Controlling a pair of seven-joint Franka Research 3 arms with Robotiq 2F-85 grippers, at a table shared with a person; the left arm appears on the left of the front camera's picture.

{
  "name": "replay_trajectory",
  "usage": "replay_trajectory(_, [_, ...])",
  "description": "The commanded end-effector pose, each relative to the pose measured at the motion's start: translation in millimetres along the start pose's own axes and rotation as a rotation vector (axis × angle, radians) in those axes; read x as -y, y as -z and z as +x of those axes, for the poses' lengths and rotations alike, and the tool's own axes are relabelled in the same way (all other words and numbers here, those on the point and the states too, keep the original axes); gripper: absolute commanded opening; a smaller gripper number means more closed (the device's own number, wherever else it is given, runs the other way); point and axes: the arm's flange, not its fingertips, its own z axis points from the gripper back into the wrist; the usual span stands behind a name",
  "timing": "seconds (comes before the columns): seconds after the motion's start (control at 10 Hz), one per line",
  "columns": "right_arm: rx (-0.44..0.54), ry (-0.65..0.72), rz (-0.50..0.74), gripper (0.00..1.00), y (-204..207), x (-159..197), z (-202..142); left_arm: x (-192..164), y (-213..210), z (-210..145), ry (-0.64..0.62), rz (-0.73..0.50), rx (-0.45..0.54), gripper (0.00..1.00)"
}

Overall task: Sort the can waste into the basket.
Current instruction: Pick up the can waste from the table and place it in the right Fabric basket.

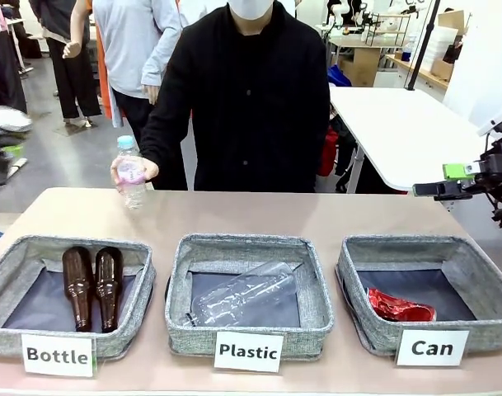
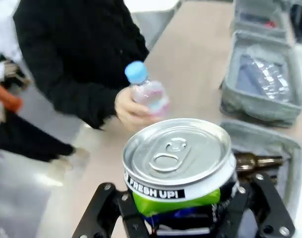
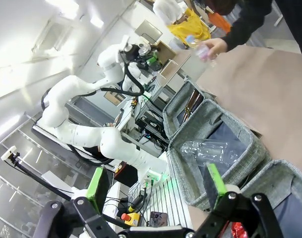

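Observation:
My left gripper [image 2: 183, 210] is shut on a drink can [image 2: 178, 158] with a silver lid, a black "FRESH UP!" band and a green patch, held up above the table's far left end. A crushed shiny red can [image 1: 399, 309] lies in the grey basket [image 1: 354, 272] behind the white "Can" card [image 1: 432, 347]. High at the right, beyond that basket, my right gripper [image 1: 448, 183] stands open with nothing between its green pads. In its own view its fingers [image 3: 98, 188] spread wide, with a bit of the red can [image 3: 238, 230] below them.
A person in black stands at the far side holding a small clear bottle [image 1: 131, 173] with a blue cap over the table. The "Bottle" basket [image 1: 7, 272] holds two brown bottles. The "Plastic" basket [image 1: 178, 280] holds a clear bottle [image 1: 242, 301].

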Motion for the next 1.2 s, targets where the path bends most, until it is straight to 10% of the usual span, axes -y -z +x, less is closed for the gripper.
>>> replay_trajectory(0.0, [-0.011,-0.006,-0.013,1.00,-0.3,-1.5,0.1,14.4,74.5,53.3,0.147,-0.054,-0.044,0.00])
replay_trajectory(0.3, [-0.011,-0.006,-0.013,1.00,-0.3,-1.5,0.1,-14.1,33.0,15.3,0.078,-0.039,0.004,0.00])
replay_trajectory(0.6, [-0.011,-0.006,-0.013,1.00,-0.3,-1.5,0.1,50.2,-113.4,-87.7,0.048,0.146,0.346,0.00])
replay_trajectory(0.9, [-0.011,-0.006,-0.013,1.00,-0.3,-1.5,0.1,85.8,-153.2,-151.5,-0.041,0.241,0.773,0.00])
replay_trajectory(1.1, [-0.011,-0.006,-0.013,1.00,-0.3,-1.5,0.1,95.3,-151.1,-153.5,-0.051,0.258,0.784,0.00])
